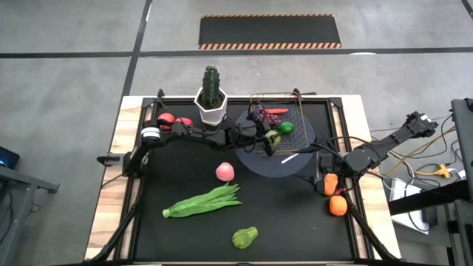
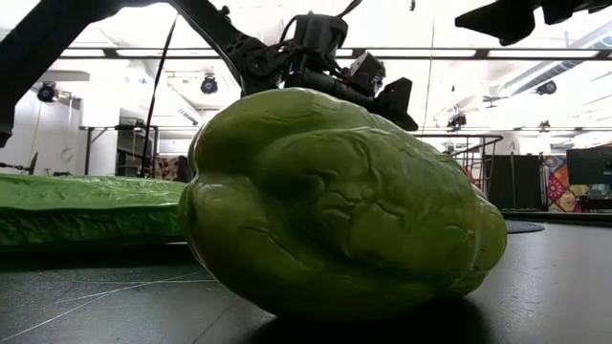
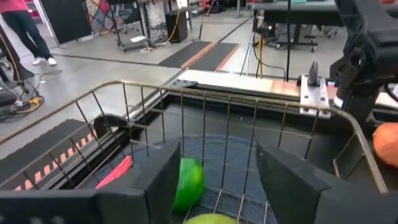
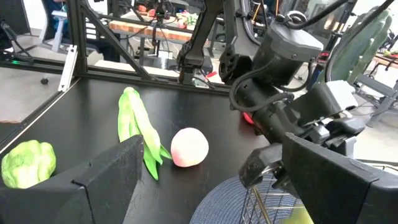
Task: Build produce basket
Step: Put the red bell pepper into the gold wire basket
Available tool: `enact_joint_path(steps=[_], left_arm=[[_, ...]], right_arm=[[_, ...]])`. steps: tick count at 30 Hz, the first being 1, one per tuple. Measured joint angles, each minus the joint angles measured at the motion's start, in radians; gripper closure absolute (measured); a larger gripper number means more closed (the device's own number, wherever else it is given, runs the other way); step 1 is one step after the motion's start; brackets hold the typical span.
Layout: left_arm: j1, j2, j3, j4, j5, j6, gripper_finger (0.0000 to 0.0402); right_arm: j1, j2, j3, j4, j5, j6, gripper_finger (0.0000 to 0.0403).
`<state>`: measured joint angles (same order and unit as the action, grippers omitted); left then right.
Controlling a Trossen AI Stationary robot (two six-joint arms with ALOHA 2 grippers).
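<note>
Left gripper point(image 1: 270, 140) is hung over the basket point(image 1: 290, 100) near the desk's far edge, fingers parted, nothing held; right gripper point(image 1: 323, 158) fingers wide.

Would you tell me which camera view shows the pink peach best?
The right wrist view: the pink peach lies whole and close on the mat beside the green beans. The high view shows it small; the low and left wrist views miss it.

No readable text, labels, brands or numbers anywhere.
</note>
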<state>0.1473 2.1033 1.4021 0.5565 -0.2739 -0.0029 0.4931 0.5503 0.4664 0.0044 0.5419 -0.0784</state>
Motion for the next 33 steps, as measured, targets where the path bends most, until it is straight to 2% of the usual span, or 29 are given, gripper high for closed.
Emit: enact_joint_path(steps=[12, 16, 19, 27, 33], left_arm=[[0.0, -0.009, 0.001, -0.008, -0.004, -0.017, 0.0213], [-0.017, -0.043, 0.003, -0.018, 0.037, -0.012, 0.0213], [-0.043, -0.117, -0.004, -0.079, 0.076, -0.009, 0.0213], [-0.179, -0.392, -0.04, -0.446, 0.095, 0.108, 0.0213], [-0.312, -0.562, -0.201, -0.501, 0.098, 0.118, 0.0213]], right_arm=[[0.0, 0.0, 0.0, 0.0, 0.0, 0.014, 0.0039], [0.0, 0.0, 0.0, 0.0, 0.0, 0.015, 0.0039], [0.0, 0.0, 0.0, 0.0, 0.0, 0.016, 0.0039], [0.0, 0.015, -0.001, -0.003, 0.001, 0.113, 0.0039], [0.0, 0.059, -0.002, 0.008, 0.001, 0.15, 0.0039]])
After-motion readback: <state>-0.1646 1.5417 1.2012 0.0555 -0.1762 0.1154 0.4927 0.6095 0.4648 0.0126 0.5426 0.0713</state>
